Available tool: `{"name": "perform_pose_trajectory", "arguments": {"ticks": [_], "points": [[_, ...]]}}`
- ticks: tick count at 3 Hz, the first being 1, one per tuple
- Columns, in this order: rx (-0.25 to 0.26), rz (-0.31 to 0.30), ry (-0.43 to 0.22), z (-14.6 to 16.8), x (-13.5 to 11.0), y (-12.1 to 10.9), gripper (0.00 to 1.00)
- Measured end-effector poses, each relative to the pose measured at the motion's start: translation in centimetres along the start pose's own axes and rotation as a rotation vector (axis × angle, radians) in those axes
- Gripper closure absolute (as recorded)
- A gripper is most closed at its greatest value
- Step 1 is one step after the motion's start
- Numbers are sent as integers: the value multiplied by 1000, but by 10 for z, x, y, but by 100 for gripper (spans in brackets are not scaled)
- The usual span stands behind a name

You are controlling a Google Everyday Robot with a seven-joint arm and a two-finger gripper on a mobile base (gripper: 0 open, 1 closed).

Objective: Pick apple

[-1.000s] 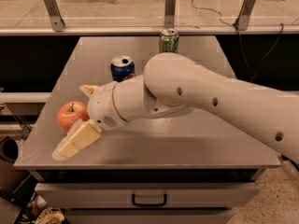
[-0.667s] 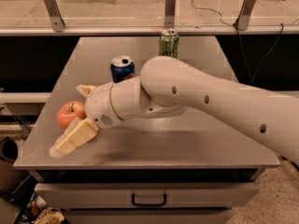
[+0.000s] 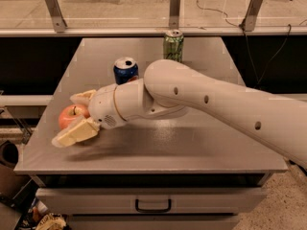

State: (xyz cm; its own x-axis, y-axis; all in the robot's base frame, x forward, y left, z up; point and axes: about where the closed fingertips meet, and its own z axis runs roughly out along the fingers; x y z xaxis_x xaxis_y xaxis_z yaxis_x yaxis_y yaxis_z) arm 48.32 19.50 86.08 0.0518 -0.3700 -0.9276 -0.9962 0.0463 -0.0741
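The red-pink apple (image 3: 70,116) with a short stem sits near the left edge of the grey table (image 3: 201,145). My gripper (image 3: 64,120) is at the apple. One cream finger (image 3: 83,97) lies behind it and the other finger (image 3: 75,132) in front, so the apple is between them. The jaws are open around the apple, close to its sides. The white arm reaches in from the right and hides the apple's right side.
A blue soda can (image 3: 125,70) stands just behind the wrist. A green soda can (image 3: 173,45) stands at the table's back edge. A railing runs behind the table. A drawer with a handle (image 3: 153,206) is below the front edge.
The gripper has moved a little left and further around the apple. The front finger has come closer to the fruit. The apple has not moved.
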Motion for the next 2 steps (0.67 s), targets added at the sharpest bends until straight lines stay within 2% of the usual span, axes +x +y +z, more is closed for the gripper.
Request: {"name": "perform_pose_trajectory", "arguments": {"ticks": [2], "points": [[-6, -5, 0, 3, -2, 3, 72]]}}
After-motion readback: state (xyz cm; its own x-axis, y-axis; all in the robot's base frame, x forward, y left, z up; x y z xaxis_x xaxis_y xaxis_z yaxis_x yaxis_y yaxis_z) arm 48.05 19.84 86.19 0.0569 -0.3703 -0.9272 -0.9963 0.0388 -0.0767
